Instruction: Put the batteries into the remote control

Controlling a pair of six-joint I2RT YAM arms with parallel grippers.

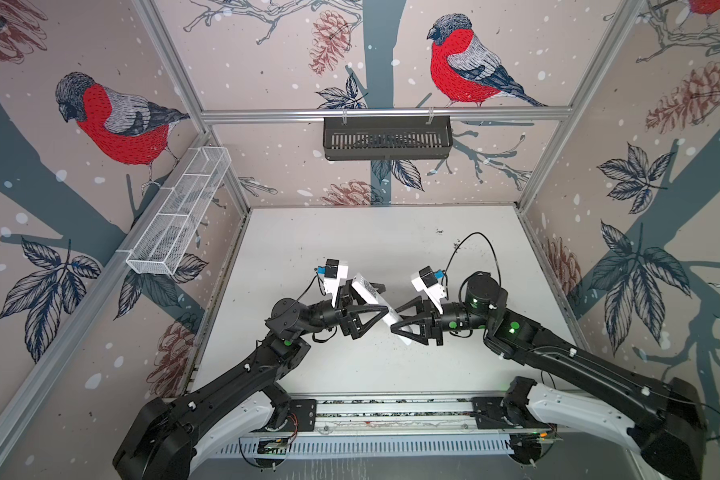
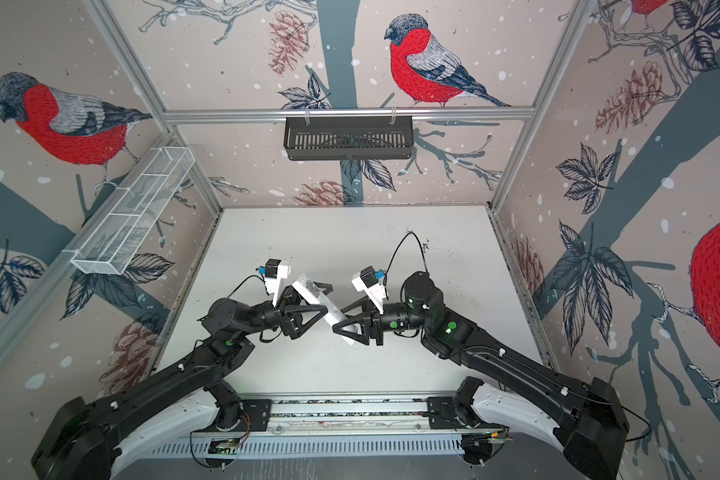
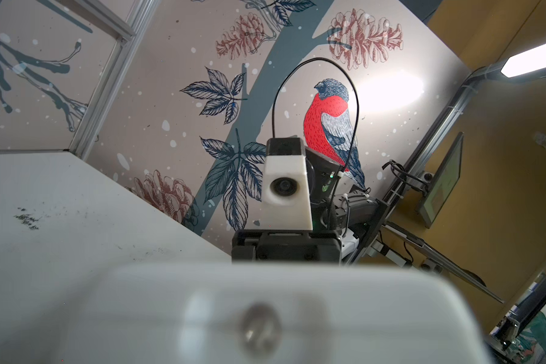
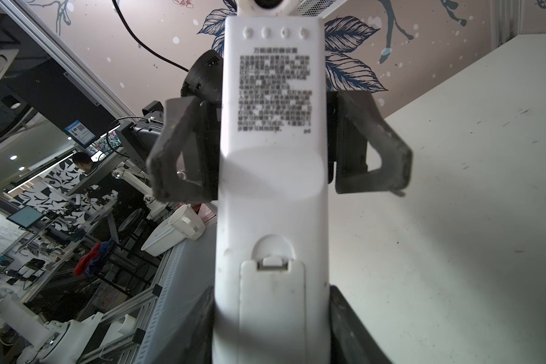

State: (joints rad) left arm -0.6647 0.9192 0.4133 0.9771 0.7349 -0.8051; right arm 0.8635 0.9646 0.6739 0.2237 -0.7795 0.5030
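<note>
Print, blurred Chinese, on remote control (image 4: 271, 189); right gripper (image 1: 395, 319) clamps its 5 o'clock end; left gripper (image 1: 381, 297) straddles it, hold unclear.

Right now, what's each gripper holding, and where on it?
Right gripper clamps the slim white rectangular remote at its battery-cover end. Left gripper straddles its middle; grip can't be told.

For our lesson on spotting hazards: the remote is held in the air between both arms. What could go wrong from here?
1. The remote hangs above the table, clamped by the right tool, with the left tool straddling it; releasing too early could drop it.
2. The battery cover is shut, near the right tool's grip, which may hinder opening it.
</note>
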